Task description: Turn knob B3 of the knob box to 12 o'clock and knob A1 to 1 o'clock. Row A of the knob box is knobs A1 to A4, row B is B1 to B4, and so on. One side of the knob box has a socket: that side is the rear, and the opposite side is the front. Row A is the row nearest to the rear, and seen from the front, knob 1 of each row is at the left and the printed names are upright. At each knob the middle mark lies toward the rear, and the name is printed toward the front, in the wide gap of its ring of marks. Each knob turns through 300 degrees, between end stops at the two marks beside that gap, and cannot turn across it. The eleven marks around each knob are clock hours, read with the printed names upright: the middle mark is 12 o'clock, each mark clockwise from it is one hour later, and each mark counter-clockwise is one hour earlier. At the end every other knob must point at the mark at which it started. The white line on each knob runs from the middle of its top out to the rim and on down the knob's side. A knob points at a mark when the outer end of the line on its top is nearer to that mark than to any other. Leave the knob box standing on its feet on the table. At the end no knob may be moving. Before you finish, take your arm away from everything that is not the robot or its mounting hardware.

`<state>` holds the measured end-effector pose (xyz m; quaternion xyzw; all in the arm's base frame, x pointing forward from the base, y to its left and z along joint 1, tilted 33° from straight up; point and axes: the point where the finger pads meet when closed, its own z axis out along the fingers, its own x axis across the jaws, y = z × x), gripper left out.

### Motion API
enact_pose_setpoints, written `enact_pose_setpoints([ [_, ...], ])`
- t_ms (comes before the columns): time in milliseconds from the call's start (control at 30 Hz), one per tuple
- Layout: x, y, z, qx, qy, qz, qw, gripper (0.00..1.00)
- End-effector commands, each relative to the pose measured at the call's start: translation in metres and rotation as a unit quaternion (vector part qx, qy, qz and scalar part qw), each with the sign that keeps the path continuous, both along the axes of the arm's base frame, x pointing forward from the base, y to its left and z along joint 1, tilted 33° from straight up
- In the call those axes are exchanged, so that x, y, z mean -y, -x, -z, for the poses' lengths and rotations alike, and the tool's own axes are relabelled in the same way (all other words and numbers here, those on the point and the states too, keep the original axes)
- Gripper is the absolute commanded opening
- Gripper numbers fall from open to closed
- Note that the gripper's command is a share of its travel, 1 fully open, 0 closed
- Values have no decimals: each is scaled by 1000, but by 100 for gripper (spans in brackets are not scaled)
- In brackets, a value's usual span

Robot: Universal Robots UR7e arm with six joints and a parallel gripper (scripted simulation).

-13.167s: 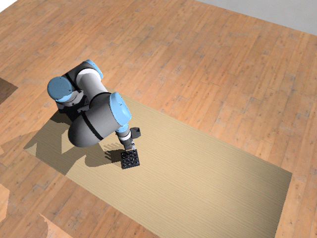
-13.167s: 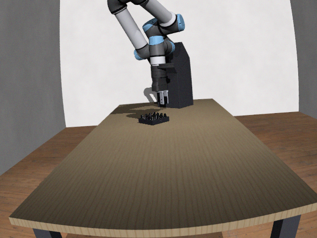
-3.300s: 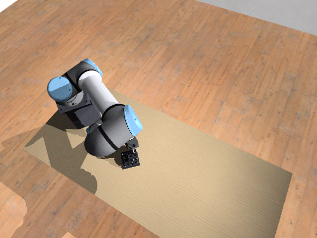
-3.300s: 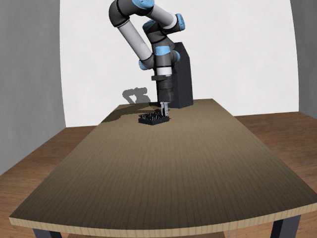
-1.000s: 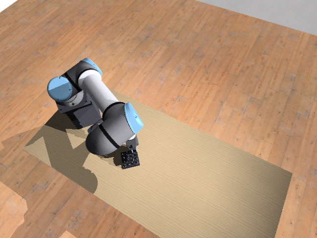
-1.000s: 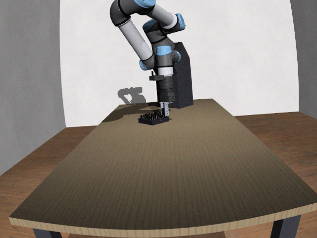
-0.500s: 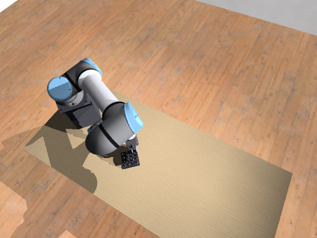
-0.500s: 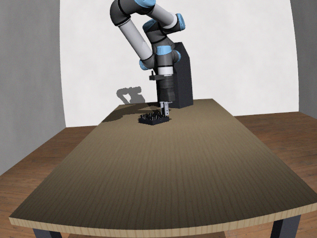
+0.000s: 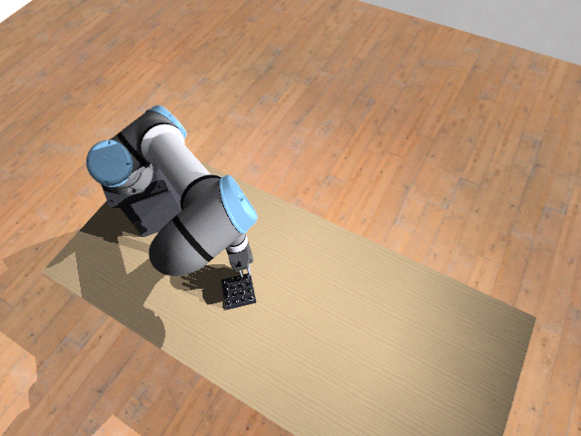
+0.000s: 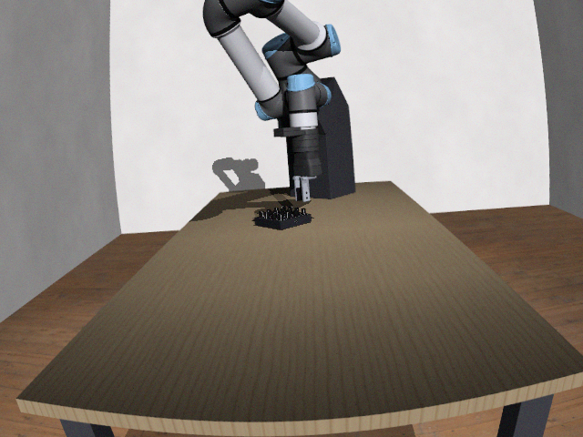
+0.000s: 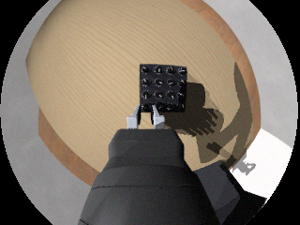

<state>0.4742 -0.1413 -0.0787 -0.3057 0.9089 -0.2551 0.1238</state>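
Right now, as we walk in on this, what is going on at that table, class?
A robot arm is working at a black knob box that stands on the table. Its gripper hangs just above the box, near one edge, with its fingers apart and no knob between them. The job is to turn two of the knobs to set marks; the knobs' white lines are too small here to tell where each points.
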Motion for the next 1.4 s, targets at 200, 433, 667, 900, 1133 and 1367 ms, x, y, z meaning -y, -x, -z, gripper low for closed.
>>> enact_pose_setpoints([
  [200,-3,3,-8,0,0,0,1000,46],
  [433,-3,3,-8,0,0,0,1000,46],
  [667,-3,3,-8,-2,2,-5,1000,46],
  [900,-2,2,-10,-10,10,-22,1000,46],
  [1133,2,0,-14,-34,33,-72,996,46],
  [1367,6,-2,-18,-60,58,-129,988,46],
])
